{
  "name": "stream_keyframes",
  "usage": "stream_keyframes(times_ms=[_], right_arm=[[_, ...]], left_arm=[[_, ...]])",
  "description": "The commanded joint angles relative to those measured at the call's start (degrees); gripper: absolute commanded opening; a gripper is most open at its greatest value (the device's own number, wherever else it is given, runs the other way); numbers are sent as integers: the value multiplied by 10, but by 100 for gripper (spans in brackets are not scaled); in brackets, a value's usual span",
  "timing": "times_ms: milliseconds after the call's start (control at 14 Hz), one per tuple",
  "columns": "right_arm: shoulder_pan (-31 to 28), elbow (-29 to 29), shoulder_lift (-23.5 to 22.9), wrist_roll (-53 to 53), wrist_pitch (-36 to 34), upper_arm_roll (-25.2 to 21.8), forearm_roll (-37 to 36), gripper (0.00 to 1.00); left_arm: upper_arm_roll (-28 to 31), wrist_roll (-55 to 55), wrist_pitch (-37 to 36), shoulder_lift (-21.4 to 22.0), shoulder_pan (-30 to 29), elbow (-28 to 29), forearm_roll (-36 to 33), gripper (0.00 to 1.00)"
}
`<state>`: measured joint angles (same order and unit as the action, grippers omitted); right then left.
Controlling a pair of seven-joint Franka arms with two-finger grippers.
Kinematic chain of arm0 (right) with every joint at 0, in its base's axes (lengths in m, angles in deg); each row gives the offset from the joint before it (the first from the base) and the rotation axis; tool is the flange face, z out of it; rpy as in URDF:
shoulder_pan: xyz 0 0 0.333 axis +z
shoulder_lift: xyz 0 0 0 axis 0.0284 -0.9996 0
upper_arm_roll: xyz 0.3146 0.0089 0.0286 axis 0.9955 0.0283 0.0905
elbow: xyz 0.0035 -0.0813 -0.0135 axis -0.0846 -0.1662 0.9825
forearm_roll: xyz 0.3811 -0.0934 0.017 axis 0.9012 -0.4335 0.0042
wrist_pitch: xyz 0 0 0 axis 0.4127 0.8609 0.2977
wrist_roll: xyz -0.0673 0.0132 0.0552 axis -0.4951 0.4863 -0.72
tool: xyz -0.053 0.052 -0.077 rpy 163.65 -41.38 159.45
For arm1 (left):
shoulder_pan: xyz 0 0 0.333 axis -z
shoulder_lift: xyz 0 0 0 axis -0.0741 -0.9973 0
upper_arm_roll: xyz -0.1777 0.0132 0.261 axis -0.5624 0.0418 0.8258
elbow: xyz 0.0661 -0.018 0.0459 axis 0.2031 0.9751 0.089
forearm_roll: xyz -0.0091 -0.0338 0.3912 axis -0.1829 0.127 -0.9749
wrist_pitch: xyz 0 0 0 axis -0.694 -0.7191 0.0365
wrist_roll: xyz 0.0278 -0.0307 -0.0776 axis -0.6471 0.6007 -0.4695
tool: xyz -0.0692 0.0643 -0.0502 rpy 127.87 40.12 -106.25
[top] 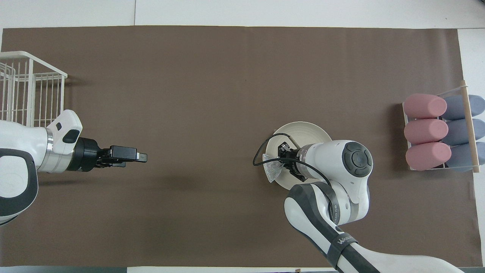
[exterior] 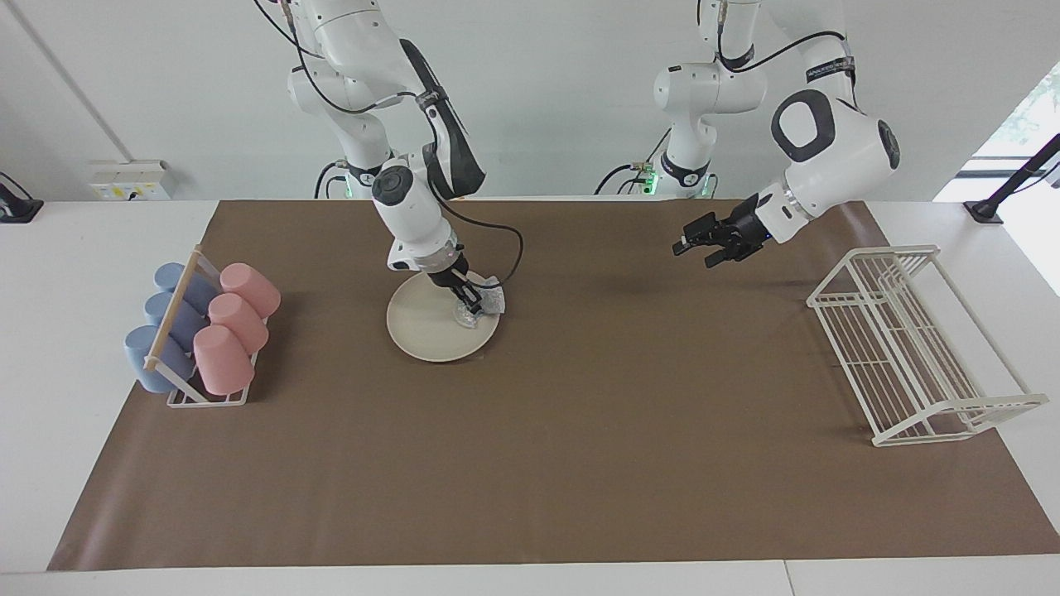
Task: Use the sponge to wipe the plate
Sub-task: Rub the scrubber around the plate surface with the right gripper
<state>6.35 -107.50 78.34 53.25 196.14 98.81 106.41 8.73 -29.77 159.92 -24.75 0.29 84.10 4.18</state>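
Sponge (exterior: 484,306) pinched in right gripper (exterior: 472,305), pressed on plate (exterior: 431,327) at the rim toward the left arm's end, seemingly overhanging the edge. Left gripper (exterior: 696,245) spread wide, raised over bare brown mat (exterior: 580,430), waiting. Cup rack (exterior: 199,331) beside plate.

Desk (exterior: 50,331) is covered w/ brown mat (exterior: 580,463). Pink cups (exterior: 234,327) & blue cups (exterior: 166,319) are held lying in rack at right arm's end; white wire rack (exterior: 911,348) is set at left arm's end.

Cream plate (exterior: 431,327); silvery, perhaps meshed sponge (exterior: 489,303); brown mat (exterior: 580,463).
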Motion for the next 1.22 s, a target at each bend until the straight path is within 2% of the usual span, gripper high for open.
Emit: stream_keyframes(times_ms=[0,430,1146], right_arm=[[-37,-12,-12,-58,11,3,-7,0],[-104,-12,-19,-209,27,1,-7,0],[-117,-12,-21,-237,30,0,-7,0]], left_arm=[[3,-12,15,-8,5,-9,-15,100],[3,-16,24,-8,4,-8,-15,100],[3,-16,35,-8,4,-6,-22,100]])
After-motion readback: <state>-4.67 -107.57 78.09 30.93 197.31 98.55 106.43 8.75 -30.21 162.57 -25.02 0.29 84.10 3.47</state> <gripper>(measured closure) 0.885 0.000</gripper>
